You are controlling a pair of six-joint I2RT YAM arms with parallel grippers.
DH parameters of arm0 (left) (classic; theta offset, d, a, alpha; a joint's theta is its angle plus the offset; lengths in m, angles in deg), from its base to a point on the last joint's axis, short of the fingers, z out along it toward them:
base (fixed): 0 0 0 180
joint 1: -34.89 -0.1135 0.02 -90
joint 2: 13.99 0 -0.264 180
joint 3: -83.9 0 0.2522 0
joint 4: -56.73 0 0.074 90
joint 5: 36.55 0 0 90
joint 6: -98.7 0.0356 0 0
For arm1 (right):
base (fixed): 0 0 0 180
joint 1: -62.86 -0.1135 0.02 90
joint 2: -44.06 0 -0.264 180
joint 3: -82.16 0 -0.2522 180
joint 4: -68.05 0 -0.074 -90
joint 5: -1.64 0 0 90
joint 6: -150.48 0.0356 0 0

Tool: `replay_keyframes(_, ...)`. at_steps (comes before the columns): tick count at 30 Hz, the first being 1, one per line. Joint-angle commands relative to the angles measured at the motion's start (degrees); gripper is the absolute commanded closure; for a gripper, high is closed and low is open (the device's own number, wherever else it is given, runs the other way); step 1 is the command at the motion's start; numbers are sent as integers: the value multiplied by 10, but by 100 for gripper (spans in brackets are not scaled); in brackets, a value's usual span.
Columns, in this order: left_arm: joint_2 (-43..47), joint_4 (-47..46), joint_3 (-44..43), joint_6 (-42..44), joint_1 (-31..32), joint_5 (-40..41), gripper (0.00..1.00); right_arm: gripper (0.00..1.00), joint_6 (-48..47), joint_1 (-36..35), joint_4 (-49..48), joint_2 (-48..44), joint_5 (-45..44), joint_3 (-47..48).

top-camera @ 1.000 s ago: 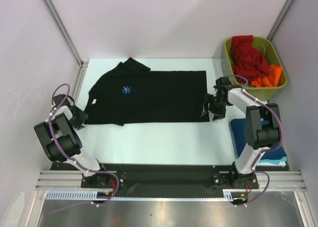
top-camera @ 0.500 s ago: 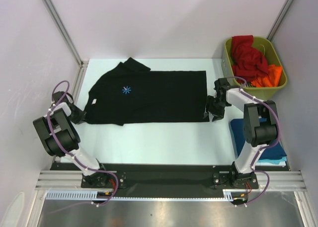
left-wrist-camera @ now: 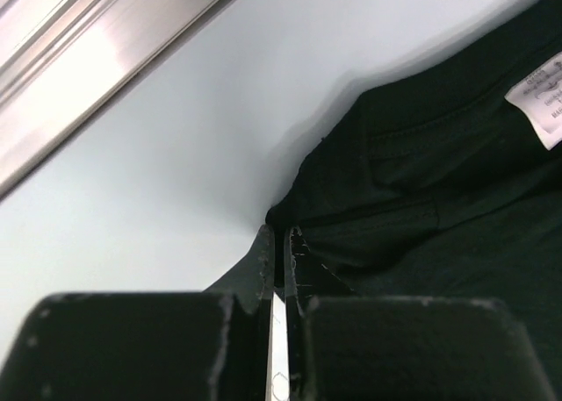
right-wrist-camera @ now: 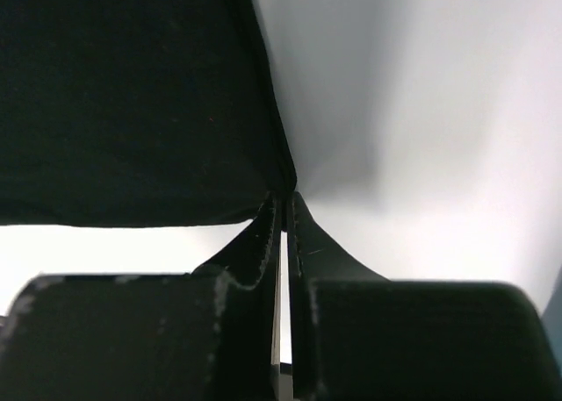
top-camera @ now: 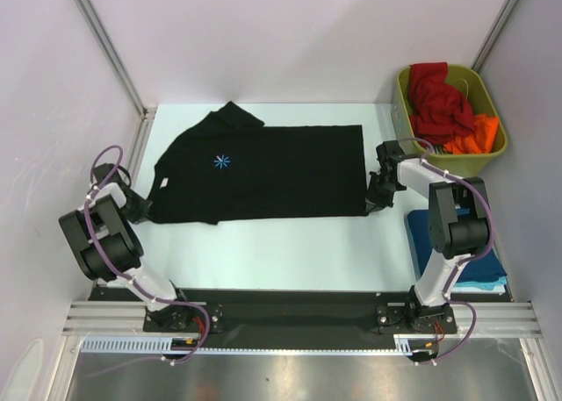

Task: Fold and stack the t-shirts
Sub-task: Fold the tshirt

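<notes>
- Black t-shirt (top-camera: 263,173) lies flat across the far half of the surface (top-camera: 281,243), collar toward the left edge, hem toward the right edge, starburst print (top-camera: 224,161) up.
- left pincer (top-camera: 143,206) is pressed together on the shirt's edge by the collar, near the left edge. The arm's elbow has shifted a little since a second ago.
- right pincer (top-camera: 375,197) is pinching the hem's near corner. It has moved in toward the shirt, and the corner already lay flat in line with the hem a second ago.
- red t-shirt (top-camera: 439,98) and orange t-shirt (top-camera: 474,133) are piled in the bin (top-camera: 399,94) at the far right corner, unchanged.
- dark blue t-shirt (top-camera: 421,234) sits folded by the right edge.
</notes>
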Motion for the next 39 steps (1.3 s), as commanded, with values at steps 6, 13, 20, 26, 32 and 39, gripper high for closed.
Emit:
replay_keyframes(6,83,85,92,-86,-52,96,57,76,8,-19,53,-62,-63,-65)
replay_keyframes(13,194,124,56,-81,-44,104,34,29,-11,-94,66,-103,-48,57)
replay_keyframes(20,196,72,29,-21,68,-11,41,27,114,-208,-184,18,181,148)
replay_keyframes(26,192,70,12,0,126,-27,40,32,306,-285,-402,134,243,180)
replay_keyframes(32,167,57,18,15,127,-67,42,37,397,-338,-490,201,221,182)
replay_keyframes(39,150,42,27,-8,123,-56,48,41,442,-367,-556,236,189,164)
